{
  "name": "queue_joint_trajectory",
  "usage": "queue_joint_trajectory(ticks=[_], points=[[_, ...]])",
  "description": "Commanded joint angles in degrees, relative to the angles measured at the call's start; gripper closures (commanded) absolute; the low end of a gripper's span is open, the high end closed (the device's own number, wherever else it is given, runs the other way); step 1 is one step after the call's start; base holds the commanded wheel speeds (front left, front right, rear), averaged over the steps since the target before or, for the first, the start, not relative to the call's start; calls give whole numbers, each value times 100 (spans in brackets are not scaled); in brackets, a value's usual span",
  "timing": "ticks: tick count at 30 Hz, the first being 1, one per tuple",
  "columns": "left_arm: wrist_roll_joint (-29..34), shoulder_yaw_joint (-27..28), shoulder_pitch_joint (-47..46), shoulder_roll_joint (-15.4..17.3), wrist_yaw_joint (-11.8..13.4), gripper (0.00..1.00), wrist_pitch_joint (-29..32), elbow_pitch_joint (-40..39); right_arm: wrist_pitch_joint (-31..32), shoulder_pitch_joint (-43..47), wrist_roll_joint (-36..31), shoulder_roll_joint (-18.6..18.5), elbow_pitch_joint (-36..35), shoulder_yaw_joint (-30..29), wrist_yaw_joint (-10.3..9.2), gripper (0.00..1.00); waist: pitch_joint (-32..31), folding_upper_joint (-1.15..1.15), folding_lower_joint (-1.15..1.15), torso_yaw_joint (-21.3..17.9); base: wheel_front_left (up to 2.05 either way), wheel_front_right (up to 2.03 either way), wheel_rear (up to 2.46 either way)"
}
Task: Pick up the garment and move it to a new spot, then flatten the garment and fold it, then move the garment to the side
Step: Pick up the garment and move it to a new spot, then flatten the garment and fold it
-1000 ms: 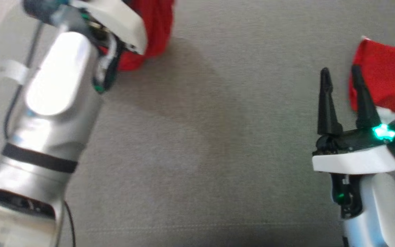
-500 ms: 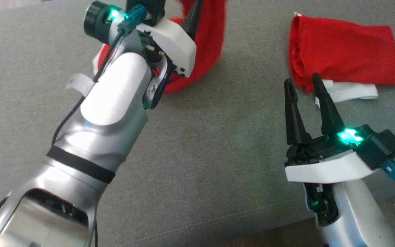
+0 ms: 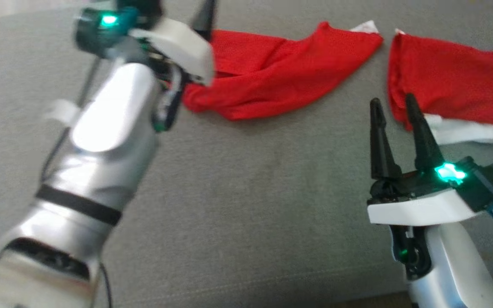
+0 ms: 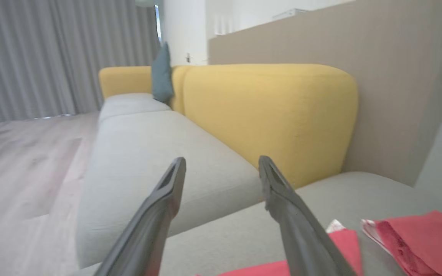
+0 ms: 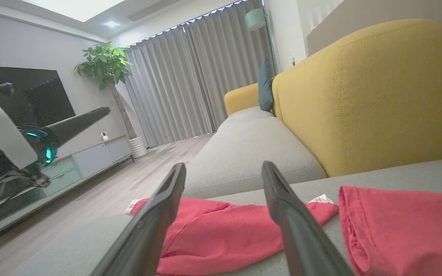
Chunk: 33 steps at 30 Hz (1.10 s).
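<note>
- Red garment [image 3: 272,81] lies rumpled on the grey sofa seat [image 3: 250,205], far side.
- Left gripper [image 4: 221,161] at its left end, jaws wide, empty.
- Right gripper [image 3: 392,100] near right, jaws wide.

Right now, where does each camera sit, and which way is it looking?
Head view: on the head, looking down at the grey seat, loose red garment and folded red garment; left arm and right hand show.
Left wrist view: on that wrist, looking along the open left hand at the yellow backrest.
Right wrist view: on that wrist, looking along the open right hand over both garments.
Shared: both wrist views see backrest and garments.
</note>
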Motion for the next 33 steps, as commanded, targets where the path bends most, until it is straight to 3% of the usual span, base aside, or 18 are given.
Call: queue_joint_trajectory(ticks=[1, 8, 13, 21, 28, 33], points=[[-31, 265, -82, 322, 34, 0, -58, -240, -58, 59, -58, -8, -164, 71, -4, 0, -200, 0, 0, 261, 0, 0, 0], [-131, 596, 1161, 1083, 200, 0, -92, -925, 33, 275, -217, -8, -78, -177, -4, 0, -585, 0, 0, 836, 0, 0, 0], [-300, 805, 2394, 1264, 406, 0, -97, -1688, 160, 412, -300, -8, -43, -236, -4, 0, -759, 0, 0, 1133, 0, 0, 0], [-256, 1244, 3792, 1014, 731, 0, -99, -2782, 294, 502, -407, -8, -3, -370, -4, 0, -830, 0, 0, 1430, 0, 0, 0], [-104, 1279, 3956, 788, 638, 0, -99, -2963, 689, 148, -815, -8, -6, -276, -4, 0, -696, 0, 0, 1776, 0, 0, 0], [-28, 1177, 3960, 531, 470, 0, -99, -2873, 1408, -652, -1690, -8, 446, 16, -4, 0, -454, 0, 0, 2164, 0, 0, 0]])
